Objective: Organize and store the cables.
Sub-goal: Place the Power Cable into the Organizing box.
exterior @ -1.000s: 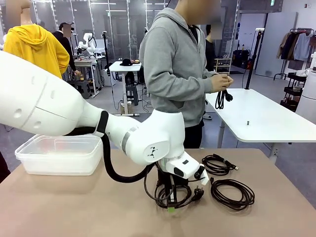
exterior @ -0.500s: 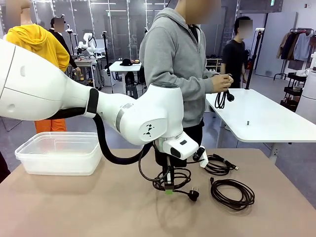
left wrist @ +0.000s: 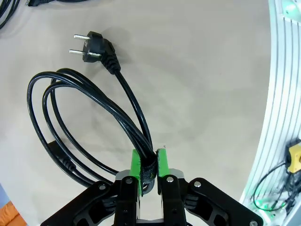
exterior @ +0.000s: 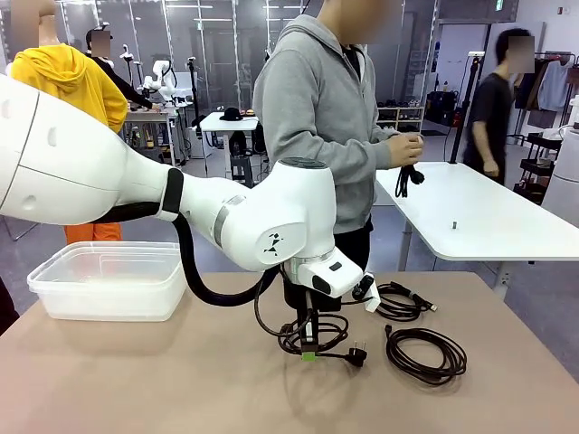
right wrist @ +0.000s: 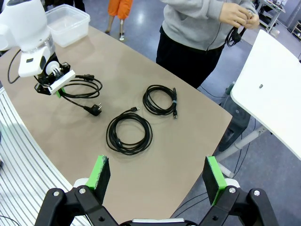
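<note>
Cables (right wrist: 129,133) lie coiled on a tan table (exterior: 136,389) as the left gripper (exterior: 309,349), low over its middle, pinches its green pads (left wrist: 135,162) tight on the strapped neck of one power cord (left wrist: 124,125), the two-pin plug (left wrist: 93,47) trailing beside the loops. A large coil (exterior: 427,355) and a smaller coil (exterior: 398,301) rest to its right, apart from it. The right gripper (right wrist: 157,176) hovers high above, jaws wide apart and empty. Across the table, a person's hands (exterior: 409,149) hold another cord (exterior: 403,181). A clear plastic bin (exterior: 109,280) sits at far left.

Lab hall with white worktables (exterior: 479,221)
</note>
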Tool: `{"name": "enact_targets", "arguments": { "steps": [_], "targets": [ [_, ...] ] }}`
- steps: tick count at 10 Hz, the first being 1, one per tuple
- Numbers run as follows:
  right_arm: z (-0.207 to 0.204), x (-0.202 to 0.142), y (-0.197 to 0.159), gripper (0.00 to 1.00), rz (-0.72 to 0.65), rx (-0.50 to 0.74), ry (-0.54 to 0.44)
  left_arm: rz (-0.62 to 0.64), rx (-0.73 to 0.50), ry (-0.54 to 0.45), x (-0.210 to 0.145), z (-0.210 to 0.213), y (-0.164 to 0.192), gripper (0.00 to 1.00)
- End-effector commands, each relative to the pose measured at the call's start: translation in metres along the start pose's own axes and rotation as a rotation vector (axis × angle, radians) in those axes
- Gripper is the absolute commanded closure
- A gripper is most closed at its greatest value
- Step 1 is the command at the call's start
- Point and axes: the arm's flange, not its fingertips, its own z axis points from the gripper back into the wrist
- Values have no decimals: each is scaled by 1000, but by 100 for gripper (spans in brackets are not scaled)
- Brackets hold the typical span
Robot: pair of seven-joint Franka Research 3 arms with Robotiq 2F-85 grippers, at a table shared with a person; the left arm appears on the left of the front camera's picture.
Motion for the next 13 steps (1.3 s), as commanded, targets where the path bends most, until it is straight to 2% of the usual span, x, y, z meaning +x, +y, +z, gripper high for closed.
{"name": "enact_targets", "arguments": {
  "steps": [1,2,4,9,11,13],
  "targets": [
    [0,-1,0,0,-2,0,-1,0,0,0,0,0,0,84],
    [0,-1,0,0,-2,0,-1,18,30,16,-10,18,14,84],
    [0,-1,0,0,-2,0,-1,-9,8,0,-46,61,33,84],
    [0,-1,0,0,-2,0,-1,41,216,-152,-129,163,68,84],
    [0,-1,0,0,-2,0,-1,7,260,-109,-167,189,74,84],
    [0,-1,0,0,-2,0,-1,74,316,-86,-219,209,78,84]
  ]
}}
